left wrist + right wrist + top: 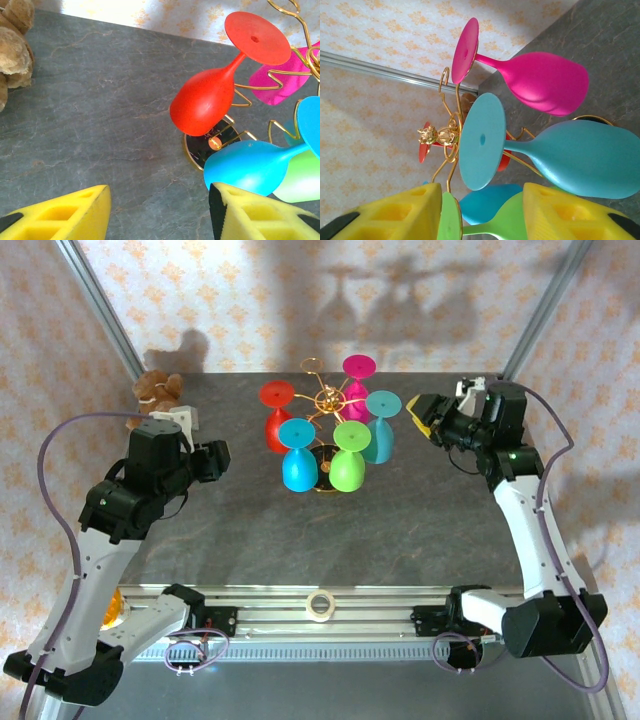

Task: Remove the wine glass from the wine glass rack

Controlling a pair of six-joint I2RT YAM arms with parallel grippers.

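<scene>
Wine glass rack (326,399) hung with five wine glasses (299,468); left pincer (159,212) apart, right pincer (480,210) apart, seemingly empty

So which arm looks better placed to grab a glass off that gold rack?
Probably the right arm: its open jaws sit close to the teal glass, the green one's stem framed between them. The left arm aims its open jaws at bare table, glasses off to one side.

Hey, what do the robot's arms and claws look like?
The left arm and right arm have white links, black joints and purple cables. The left claw and right claw have chunky yellow fingers with moulded pockets and black trim.
</scene>
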